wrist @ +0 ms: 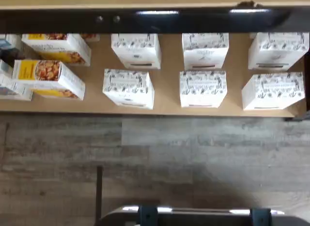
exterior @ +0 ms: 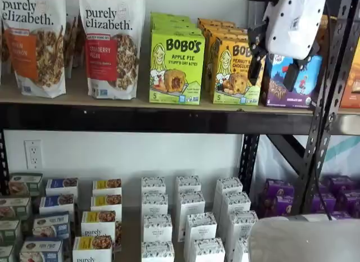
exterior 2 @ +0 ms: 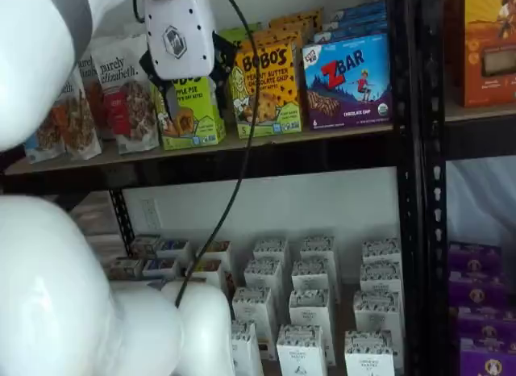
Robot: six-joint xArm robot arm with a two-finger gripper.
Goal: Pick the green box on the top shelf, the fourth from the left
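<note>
The green box (exterior: 176,66) stands upright at the front edge of the top shelf (exterior: 140,117), between a purely elizabeth granola bag (exterior: 112,45) and the yellow-orange Bobo's carton (exterior: 233,71); a blue ZBar box (exterior: 281,82) follows beyond that. In this shelf view the end effector (exterior: 274,64) hangs in front of the yellow-orange carton and the ZBar box, to the side of the green box and apart from it, its two black fingers spread with a plain gap and nothing between them. In a shelf view the end effector's white body (exterior 2: 179,33) overlaps the upper part of the green box (exterior 2: 192,114). The wrist view shows white patterned cartons (wrist: 203,88) on a lower shelf.
</note>
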